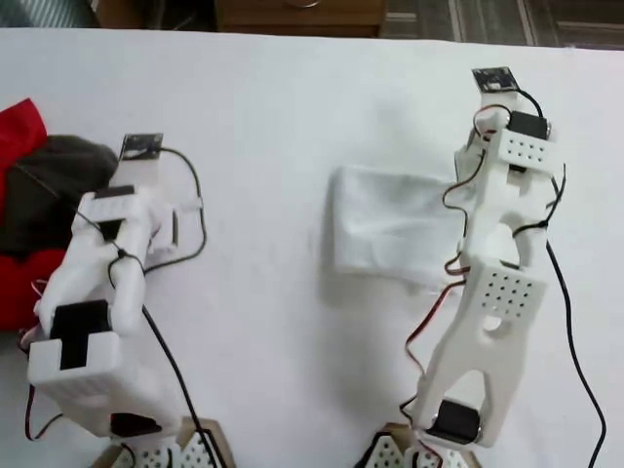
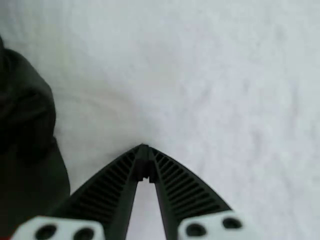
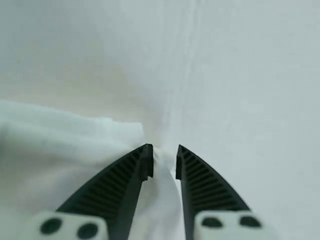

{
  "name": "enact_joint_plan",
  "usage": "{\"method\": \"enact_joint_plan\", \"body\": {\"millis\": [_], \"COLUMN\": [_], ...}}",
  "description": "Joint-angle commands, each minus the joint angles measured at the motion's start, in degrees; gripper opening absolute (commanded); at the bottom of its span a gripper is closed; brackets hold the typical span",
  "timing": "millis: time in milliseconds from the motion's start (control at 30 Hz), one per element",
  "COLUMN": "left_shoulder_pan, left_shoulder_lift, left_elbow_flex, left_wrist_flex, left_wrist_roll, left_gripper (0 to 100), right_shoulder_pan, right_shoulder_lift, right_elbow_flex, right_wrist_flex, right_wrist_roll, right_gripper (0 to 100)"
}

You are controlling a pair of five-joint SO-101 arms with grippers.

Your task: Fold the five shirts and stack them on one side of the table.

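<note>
Handling notes on white shirt (image 1: 390, 229): soft, light, limp, no stiffness to speak of. Lies just to 3 o'clock of centre on table (image 1: 273, 97), folded into a rough flat rectangle, long side running 9 to 3. White on white, so hard to pick out the edges; best read off the shadow along its 9 and 6 o'clock sides.

Right gripper (image 3: 164, 161): over the shirt's 3 o'clock edge, fingers narrowed to a slim gap, at a raised ridge of the white fabric. Cannot tell whether every layer is caught, or any.

Left gripper (image 2: 144, 156): fingers closed tip to tip on nothing, hanging over bare table just beside dark grey shirt (image 1: 58, 185). At the table's 9 o'clock edge, bunched and unfolded-looking, alongside red shirt (image 1: 19, 127).

Judgement:
- Expect sag and fold opening if lifted from a single pinch point. Likely drags rather than carries.
- Better to take hold at a folded edge, through all layers. Or at two corners of the same edge, one per arm, kept low to the table.
- Not fragile, no crush risk, so a firm pinch is fine.
- Probably slides easily when flat; pushing or dragging to the stack side looks safer than a high lift.
- Main risks: layers slipping apart, shallow grip letting go, possible snag on the cloth-like table surface.
</note>
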Motion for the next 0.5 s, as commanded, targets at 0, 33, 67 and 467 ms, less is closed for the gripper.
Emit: {"method": "enact_joint_plan", "body": {"millis": [0,33,67,467], "left_shoulder_pan": [0.6,0.6,0.6,0.6], "left_shoulder_lift": [-0.1,-0.1,-0.1,-0.1], "left_elbow_flex": [-1.7,-1.7,-1.7,-1.7], "left_wrist_flex": [0.1,0.1,0.1,0.2], "left_wrist_roll": [0.4,0.4,0.4,0.4], "left_gripper": [3,3,3,3], "right_shoulder_pan": [0.9,0.9,0.9,0.9], "right_shoulder_lift": [-0.5,-0.6,-0.7,-0.7], "right_elbow_flex": [-2.5,-2.5,-2.5,-11.8], "right_wrist_flex": [0.6,0.6,0.6,0.9], "right_wrist_roll": [0.5,0.6,0.6,2.8], "right_gripper": [7.4,5.3,2.2,2.0]}}
